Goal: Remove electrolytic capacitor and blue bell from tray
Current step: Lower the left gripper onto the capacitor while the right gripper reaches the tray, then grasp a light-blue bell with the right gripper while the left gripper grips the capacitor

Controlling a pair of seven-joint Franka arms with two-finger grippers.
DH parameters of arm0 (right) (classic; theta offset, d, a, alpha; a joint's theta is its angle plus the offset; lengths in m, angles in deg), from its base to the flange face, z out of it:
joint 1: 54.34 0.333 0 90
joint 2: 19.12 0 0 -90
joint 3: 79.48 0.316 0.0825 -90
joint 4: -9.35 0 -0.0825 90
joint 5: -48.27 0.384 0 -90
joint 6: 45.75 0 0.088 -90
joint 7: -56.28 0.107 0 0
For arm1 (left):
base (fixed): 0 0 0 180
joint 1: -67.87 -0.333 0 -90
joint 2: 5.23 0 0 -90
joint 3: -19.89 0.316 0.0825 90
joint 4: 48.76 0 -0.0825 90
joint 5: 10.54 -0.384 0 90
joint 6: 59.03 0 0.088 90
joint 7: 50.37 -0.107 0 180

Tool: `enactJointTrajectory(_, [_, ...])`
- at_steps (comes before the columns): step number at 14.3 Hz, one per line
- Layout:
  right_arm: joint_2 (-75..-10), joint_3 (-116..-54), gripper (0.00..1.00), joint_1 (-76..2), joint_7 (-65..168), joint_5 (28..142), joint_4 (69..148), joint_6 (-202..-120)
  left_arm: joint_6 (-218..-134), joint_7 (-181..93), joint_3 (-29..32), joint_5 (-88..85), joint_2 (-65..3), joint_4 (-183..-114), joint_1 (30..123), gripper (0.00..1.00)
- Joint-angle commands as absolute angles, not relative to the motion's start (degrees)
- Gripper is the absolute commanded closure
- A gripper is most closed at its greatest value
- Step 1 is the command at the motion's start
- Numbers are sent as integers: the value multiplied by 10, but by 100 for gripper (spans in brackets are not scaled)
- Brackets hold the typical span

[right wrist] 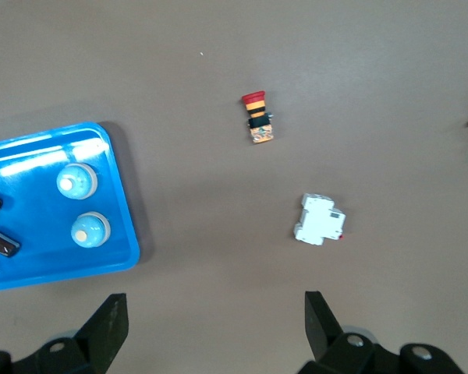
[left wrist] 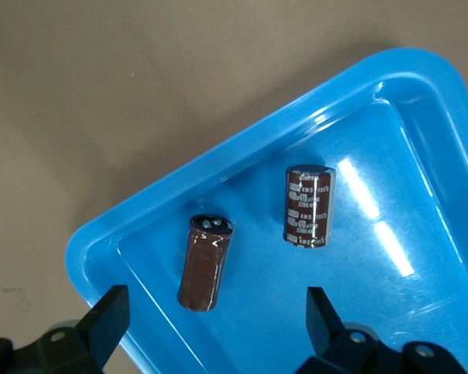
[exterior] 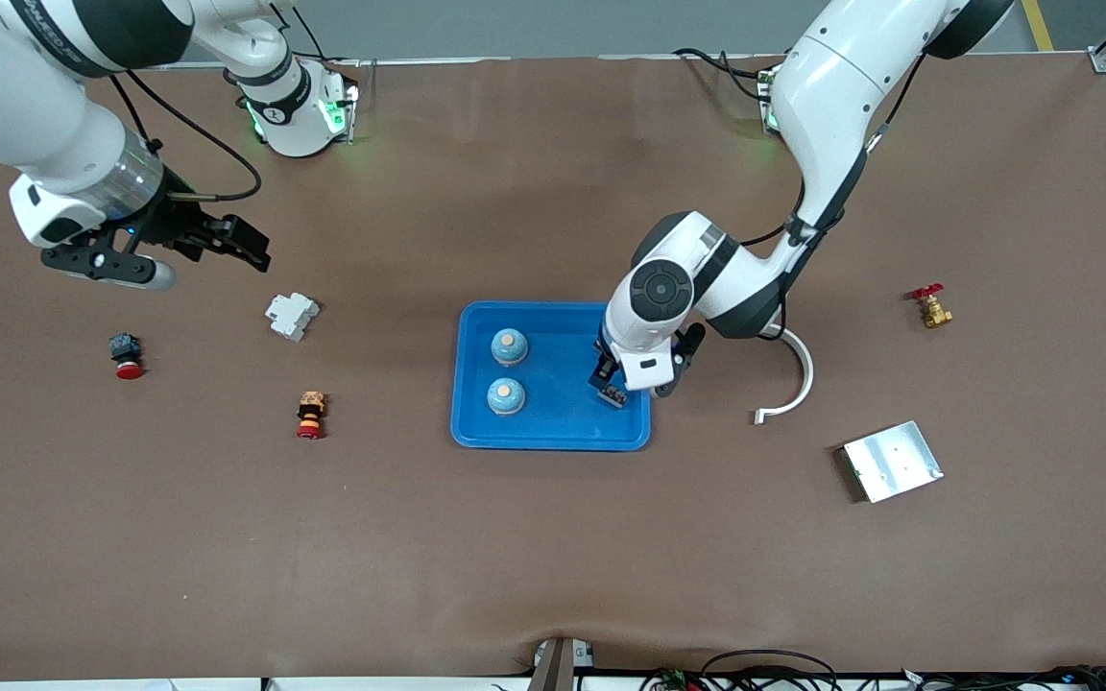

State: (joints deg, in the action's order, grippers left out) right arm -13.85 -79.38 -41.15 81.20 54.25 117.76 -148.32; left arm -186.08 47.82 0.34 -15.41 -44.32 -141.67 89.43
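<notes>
Two blue bells with orange tops (exterior: 509, 346) (exterior: 505, 394) stand in the blue tray (exterior: 553, 443), toward the right arm's end of it. In the left wrist view two brown capacitors (left wrist: 205, 263) (left wrist: 309, 206) lie in the tray (left wrist: 218, 167), apart from each other. My left gripper (exterior: 637, 384) hangs open and empty just above the tray's end toward the left arm, over one capacitor (left wrist: 216, 312). My right gripper (exterior: 227, 240) is open and empty, high over bare table near the right arm's end (right wrist: 214, 308). Its wrist view shows the tray (right wrist: 62, 274) and bells (right wrist: 77, 181).
A white breaker (exterior: 292, 315), a black-and-red button (exterior: 126, 355) and an orange-and-red button (exterior: 310, 415) lie toward the right arm's end. A white curved piece (exterior: 789, 338), a metal plate (exterior: 892, 461) and a brass valve (exterior: 930, 307) lie toward the left arm's end.
</notes>
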Motion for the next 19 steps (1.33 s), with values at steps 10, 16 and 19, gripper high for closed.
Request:
enactJointTrajectory(10, [-244,-800,0,-239,1009,550,1257,-1706,-1866,492,8,-176,-494,-1397,910,0])
enactJointTrajectory(16, [-323,-801,0,-167,1106,546,1255,-1807,-1877,492,8,-176,-508,-1390,911,0])
enactJointTrajectory(19, [-358,-800,0,-151,1114,546,1247,-1819,-1885,492,8,-177,-516,-1389,912,0])
